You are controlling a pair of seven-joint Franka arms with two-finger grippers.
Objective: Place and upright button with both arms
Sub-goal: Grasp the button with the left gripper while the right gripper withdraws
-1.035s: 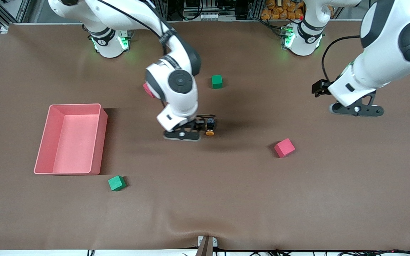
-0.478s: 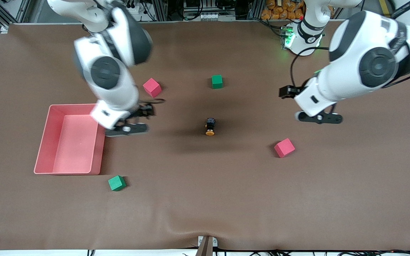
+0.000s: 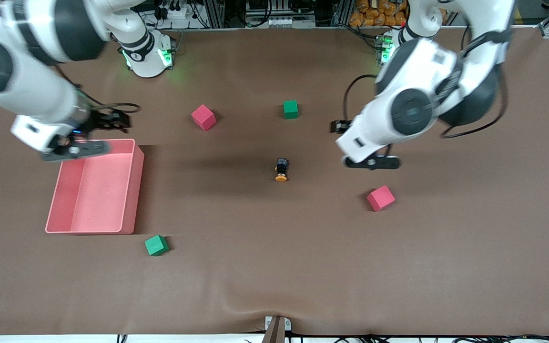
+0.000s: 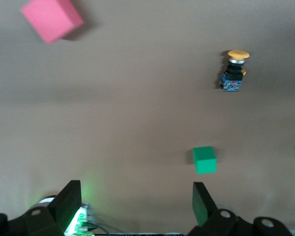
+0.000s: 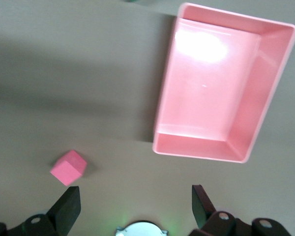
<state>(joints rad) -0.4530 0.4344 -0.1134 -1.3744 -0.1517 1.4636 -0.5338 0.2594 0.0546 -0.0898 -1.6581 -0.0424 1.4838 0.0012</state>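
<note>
The button (image 3: 281, 170) lies on its side in the middle of the table, black body farther from the front camera, orange cap nearer. It also shows in the left wrist view (image 4: 233, 71). My left gripper (image 3: 372, 163) is open and empty, up over the table beside the button toward the left arm's end; its fingers (image 4: 200, 201) stand wide apart around my left gripper's gap (image 4: 135, 206). My right gripper (image 3: 72, 150) is open and empty over the pink bin's rim nearest the right arm's base; the right wrist view shows the pink bin just ahead of my right gripper (image 5: 135, 206).
A pink bin (image 3: 131, 190) stands toward the right arm's end and shows in the right wrist view (image 5: 201, 147). Pink cubes (image 3: 203, 117) (image 3: 381, 198) and green cubes (image 3: 290, 109) (image 3: 156, 245) lie scattered around the button.
My right gripper left the button's side and swung away to the pink bin. My left gripper moved in toward the button. The button stayed lying where it was.
</note>
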